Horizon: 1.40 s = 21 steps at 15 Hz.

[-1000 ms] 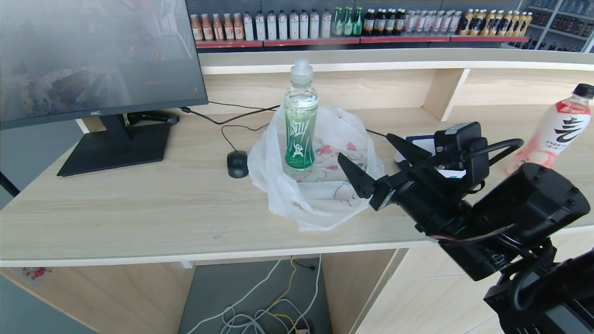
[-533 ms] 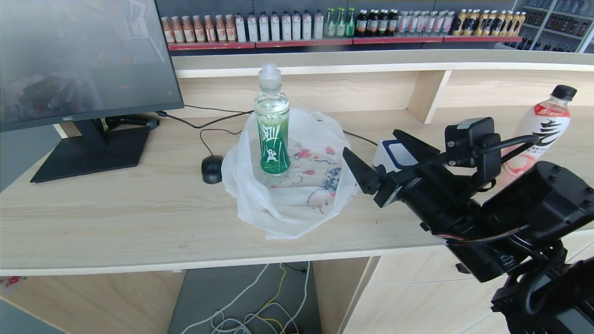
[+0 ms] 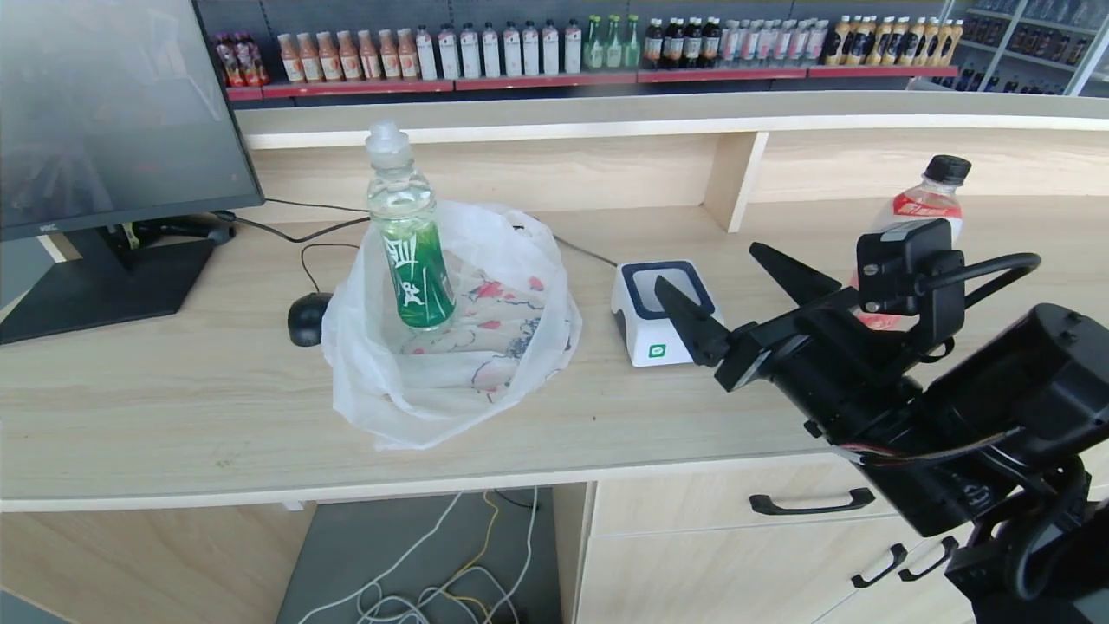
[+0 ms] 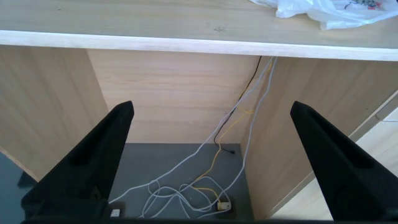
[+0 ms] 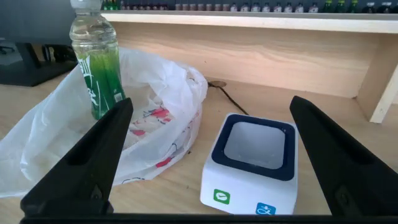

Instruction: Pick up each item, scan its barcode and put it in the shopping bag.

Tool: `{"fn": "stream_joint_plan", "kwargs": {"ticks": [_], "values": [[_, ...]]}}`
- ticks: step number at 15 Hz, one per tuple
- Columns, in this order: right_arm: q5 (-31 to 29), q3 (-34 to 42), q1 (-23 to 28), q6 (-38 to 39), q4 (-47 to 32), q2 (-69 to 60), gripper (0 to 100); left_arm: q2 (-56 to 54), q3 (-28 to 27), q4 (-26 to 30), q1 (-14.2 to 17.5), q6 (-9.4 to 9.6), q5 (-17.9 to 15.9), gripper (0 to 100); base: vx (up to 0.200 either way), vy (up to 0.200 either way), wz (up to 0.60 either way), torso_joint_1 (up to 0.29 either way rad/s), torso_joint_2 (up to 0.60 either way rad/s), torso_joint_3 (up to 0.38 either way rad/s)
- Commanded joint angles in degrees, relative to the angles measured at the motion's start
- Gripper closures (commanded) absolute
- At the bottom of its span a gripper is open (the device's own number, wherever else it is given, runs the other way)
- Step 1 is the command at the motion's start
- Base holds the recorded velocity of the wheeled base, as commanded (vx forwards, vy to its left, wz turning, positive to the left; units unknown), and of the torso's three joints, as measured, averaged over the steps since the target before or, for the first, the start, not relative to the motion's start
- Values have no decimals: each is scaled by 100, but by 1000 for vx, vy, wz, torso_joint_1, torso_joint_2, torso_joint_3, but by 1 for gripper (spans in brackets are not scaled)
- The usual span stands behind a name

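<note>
Movement first: the whole head view has swung toward the robot's right, so the leftward slide of the counter (image 3: 173, 407) and everything on it is the camera's doing, not the things'. The right gripper (image 3: 706, 264) has travelled with that swing. It hung over the near edge of the shopping bag (image 3: 450, 381) a second ago and now hangs above the scanner (image 3: 654, 325), fingers spread wide and holding nothing. I judge that one item is finished and the robot is turning to fetch the next.

The left gripper (image 4: 211, 106) is nearest, hanging below the counter's front edge with its fingers apart and empty, pointing at loose cables on the floor.

Just ahead of and beneath the right gripper's fingertips sits the scanner, its window facing up. Farther ahead and off to the gripper's left, the bag lies slumped open on the counter with the green bottle (image 3: 407, 251) standing upright inside it. Whether anything else is in the bag I cannot tell.

Beyond the gripper's wrist and to its right stands the pink bottle (image 3: 918, 204), upright on the counter, outside the bag and not yet scanned.
</note>
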<state>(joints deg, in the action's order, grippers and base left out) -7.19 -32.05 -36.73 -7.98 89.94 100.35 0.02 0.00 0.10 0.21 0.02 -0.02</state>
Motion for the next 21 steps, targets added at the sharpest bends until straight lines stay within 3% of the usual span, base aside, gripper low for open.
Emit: {"fn": "stream_joint_plan", "kwargs": {"ticks": [1, 11, 21], "values": [[-1, 50, -27, -1, 6, -60, 0, 6, 0, -1, -3, 6, 2, 0, 0, -200, 0, 2, 2, 7], [-1, 322, -238, -1, 6, -77, 0, -2, 0, -1, -3, -2, 2, 0, 0, -200, 0, 3, 7, 2], [-37, 515, -45, -28, 6, 63, 0, -2, 0, -1, -3, 15, 2, 0, 0, 0, 0, 0, 0, 0]]}}
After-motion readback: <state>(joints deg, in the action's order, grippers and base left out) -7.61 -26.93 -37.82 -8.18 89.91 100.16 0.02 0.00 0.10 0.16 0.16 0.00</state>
